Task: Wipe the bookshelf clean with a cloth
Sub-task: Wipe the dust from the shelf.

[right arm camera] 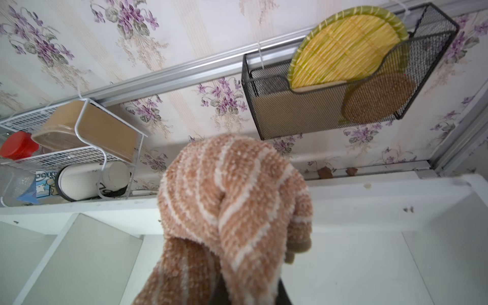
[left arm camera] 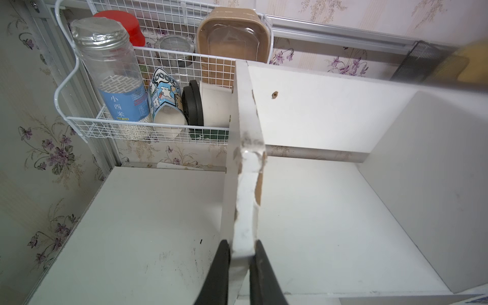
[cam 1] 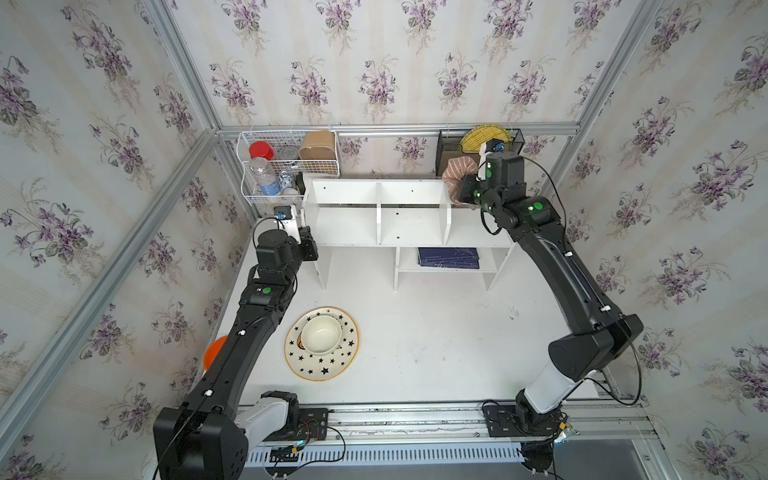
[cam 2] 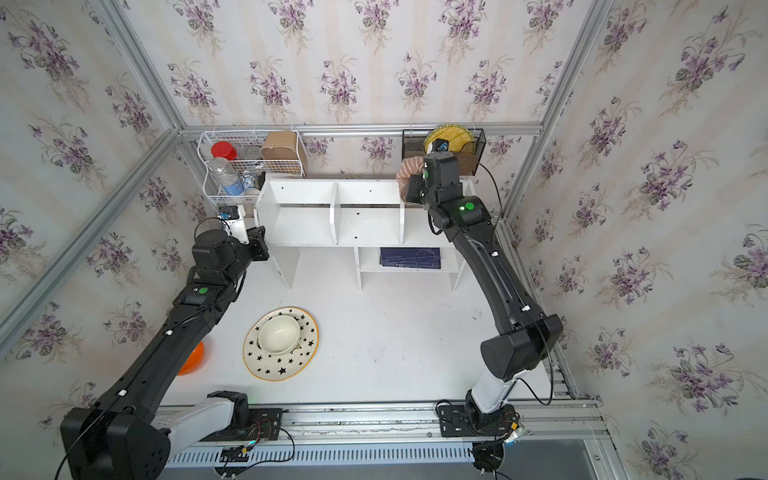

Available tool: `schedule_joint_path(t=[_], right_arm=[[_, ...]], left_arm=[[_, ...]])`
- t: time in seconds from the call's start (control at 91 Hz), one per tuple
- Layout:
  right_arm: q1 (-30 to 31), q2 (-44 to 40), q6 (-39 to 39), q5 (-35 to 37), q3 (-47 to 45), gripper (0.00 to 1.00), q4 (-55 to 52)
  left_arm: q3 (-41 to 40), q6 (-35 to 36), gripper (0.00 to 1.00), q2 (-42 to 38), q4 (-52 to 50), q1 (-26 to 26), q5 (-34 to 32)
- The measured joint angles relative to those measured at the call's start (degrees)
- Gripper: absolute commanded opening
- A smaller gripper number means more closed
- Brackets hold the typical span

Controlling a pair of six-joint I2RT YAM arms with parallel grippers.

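Note:
The white bookshelf (cam 1: 345, 226) (cam 2: 307, 224) stands at the back of the table, in both top views. My left gripper (cam 1: 309, 245) (left arm camera: 241, 253) is shut on the front edge of its chipped left side panel (left arm camera: 248, 184), one dark finger on each face. My right gripper (cam 1: 463, 189) (right arm camera: 250, 293) is shut on the tan-pink striped cloth (cam 1: 457, 174) (cam 2: 409, 170) (right arm camera: 232, 200). It holds the cloth bunched at the top back edge of the right compartment (right arm camera: 369, 211). The cloth hides most of the right fingers.
A white wire basket (cam 1: 286, 166) of jars hangs just left of the shelf, and a black mesh rack (cam 1: 449, 153) with a woven mat is behind the right arm. A dark blue book (cam 1: 449, 257) lies on the lower shelf. A starred plate with a bowl (cam 1: 322, 343) and an orange dish (cam 1: 214, 353) sit front left.

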Motion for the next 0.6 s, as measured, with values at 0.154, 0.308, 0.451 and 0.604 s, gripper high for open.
schedule_joint_path(t=[0.154, 0.308, 0.451, 0.604], right_arm=[[-0.8, 4.9, -1.4, 2.8, 6.8, 0.00, -1.6], [-4.4, 7.2, -1.7, 5.6, 8.9, 0.00, -4.8], [-8.2, 6.2, -1.7, 10.4, 8.5, 0.00, -9.0], [-11.3, 3.6, -2.4, 15.2, 8.5, 0.00, -11.6]], left_arm=[[0.0, 0.0, 0.00, 0.0, 0.0, 0.0, 0.0], [0.0, 0.1, 0.00, 0.0, 0.0, 0.0, 0.0], [0.0, 0.1, 0.00, 0.0, 0.0, 0.0, 0.0], [0.0, 0.1, 0.00, 0.0, 0.0, 0.0, 0.0]])
